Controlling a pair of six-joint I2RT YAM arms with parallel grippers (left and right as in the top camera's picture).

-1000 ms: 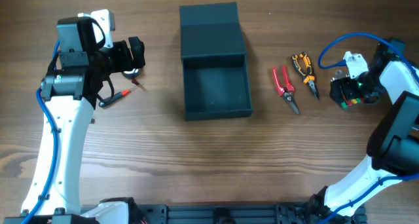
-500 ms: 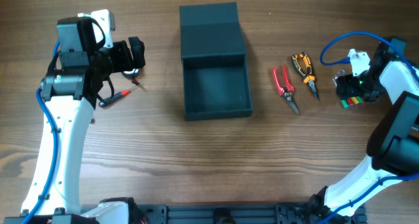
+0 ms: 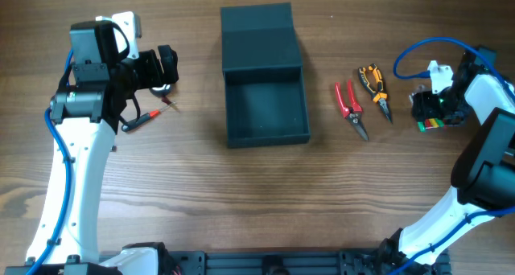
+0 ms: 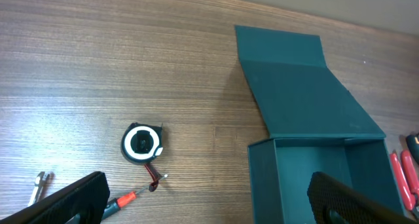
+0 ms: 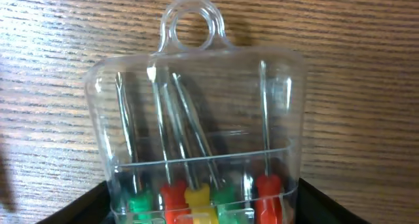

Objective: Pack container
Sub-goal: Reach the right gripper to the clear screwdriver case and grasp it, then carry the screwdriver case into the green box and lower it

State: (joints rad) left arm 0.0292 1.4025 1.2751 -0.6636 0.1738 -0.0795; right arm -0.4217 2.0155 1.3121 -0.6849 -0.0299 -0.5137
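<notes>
The dark teal container (image 3: 228,106) stands open at the table's middle, its flap lid (image 3: 259,38) laid back behind it; its inside looks empty. It also shows in the left wrist view (image 4: 262,185). My left gripper (image 3: 165,70) is open and empty, above the table left of the container, over a round tape measure (image 4: 141,143) and a red-handled screwdriver (image 4: 127,199). My right gripper (image 3: 434,110) at the far right is closing on a clear plastic case of small coloured screwdrivers (image 5: 196,139), one finger on each side of it.
Red-handled pliers (image 3: 350,106) and orange-black pliers (image 3: 374,88) lie between the container and my right gripper. A small silver tool (image 4: 39,185) lies left of the screwdriver. A blue cable (image 3: 418,51) loops above the right arm.
My right gripper has shifted slightly to the right and sunk a little, with the clear case between its fingers. The left arm has not moved.
</notes>
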